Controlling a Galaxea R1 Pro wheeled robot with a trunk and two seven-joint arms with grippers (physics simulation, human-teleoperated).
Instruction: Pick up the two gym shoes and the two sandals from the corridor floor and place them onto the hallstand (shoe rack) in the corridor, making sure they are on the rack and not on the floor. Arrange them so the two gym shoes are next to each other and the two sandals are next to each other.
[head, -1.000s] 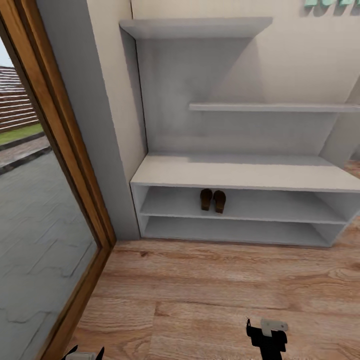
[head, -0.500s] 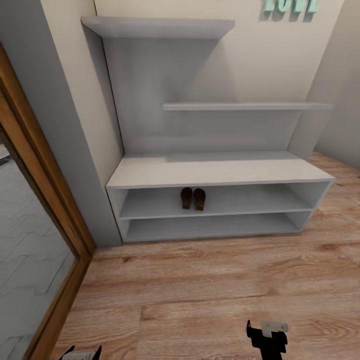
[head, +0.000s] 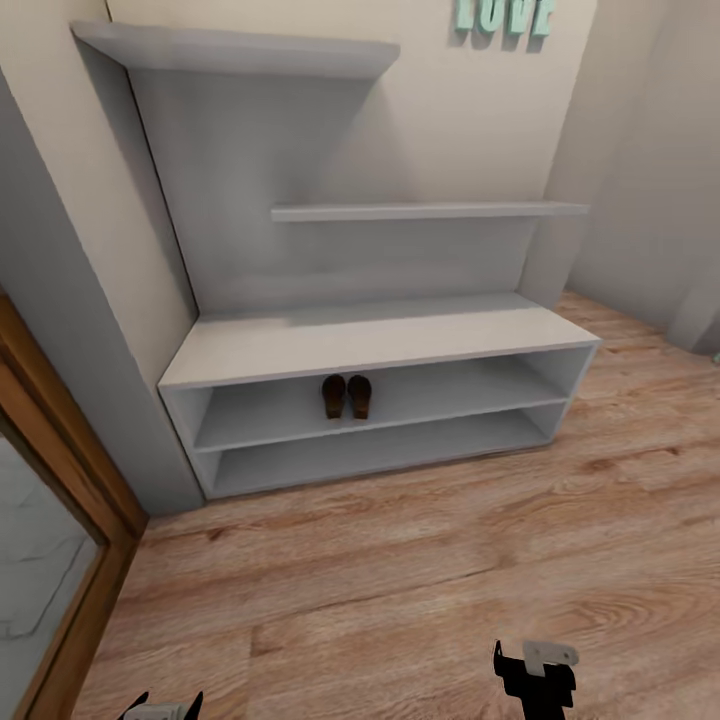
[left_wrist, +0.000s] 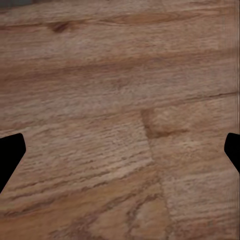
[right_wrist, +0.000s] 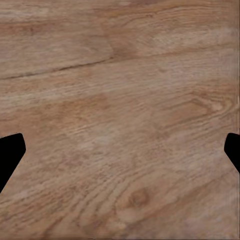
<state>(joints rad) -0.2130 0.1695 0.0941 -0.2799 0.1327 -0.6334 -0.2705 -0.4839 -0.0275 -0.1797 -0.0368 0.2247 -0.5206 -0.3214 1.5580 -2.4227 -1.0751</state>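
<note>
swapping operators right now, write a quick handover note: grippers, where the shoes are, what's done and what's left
Left gripper: open, empty, over bare corridor floor.
Right gripper: open, empty, also over bare floor.
The two sandals stand side by side on the upper of the two base shelves of the hallstand, left of centre.
Done: sandals racked and paired.
Left: both gym shoes. Find them, pick them up and set them next to each other on the rack.

Teal wall letters (head: 502, 14) hang on the cream wall (head: 470, 110); a wood-framed glass door (head: 40, 500) stands at left.
</note>
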